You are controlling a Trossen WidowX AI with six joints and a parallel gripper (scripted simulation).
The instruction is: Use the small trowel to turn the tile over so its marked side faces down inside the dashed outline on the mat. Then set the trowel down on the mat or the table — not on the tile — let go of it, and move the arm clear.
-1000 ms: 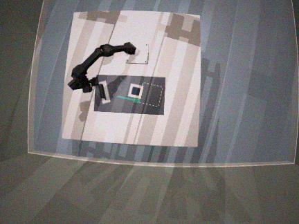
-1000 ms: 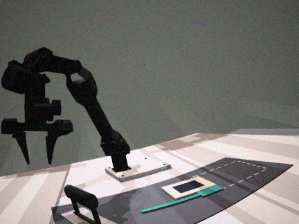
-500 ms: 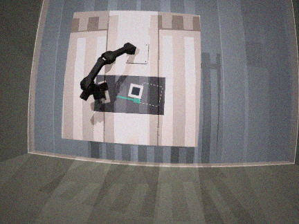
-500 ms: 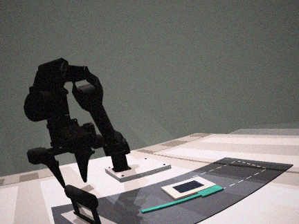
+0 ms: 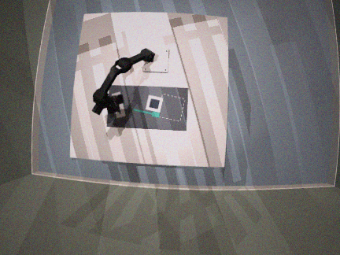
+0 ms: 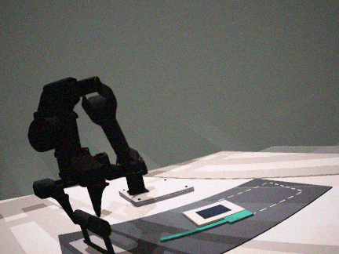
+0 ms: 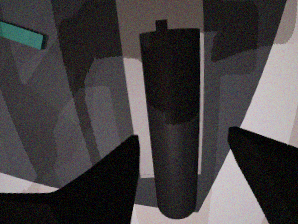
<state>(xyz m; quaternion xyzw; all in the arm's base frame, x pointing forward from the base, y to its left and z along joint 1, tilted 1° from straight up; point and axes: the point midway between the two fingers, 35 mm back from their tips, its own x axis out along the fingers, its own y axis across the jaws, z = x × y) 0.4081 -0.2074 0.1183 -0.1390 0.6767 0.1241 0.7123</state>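
Note:
The tile (image 5: 154, 103) (image 6: 213, 212) lies flat on the dark mat (image 5: 173, 125) (image 6: 282, 212), its dark square mark facing up, beside the dashed outline (image 5: 182, 109) (image 6: 278, 201). The trowel, a black bar handle (image 6: 92, 223) (image 7: 172, 100) on thin posts over a pale plate, stands at the mat's far end from the outline. My gripper (image 6: 87, 219) (image 7: 183, 137) is open over the trowel. In the wrist view the handle runs between the fingers with gaps on both sides. I cannot tell whether the fingertips are level with the handle. The arm hides part of the trowel in the top view.
A flat teal strip with a wider end (image 5: 156, 114) (image 6: 239, 216) (image 7: 22, 36) lies on the mat along the tile's side, its narrow end toward the trowel. The arm's base plate (image 5: 161, 64) (image 6: 157, 196) is on the table beyond the mat's long edge.

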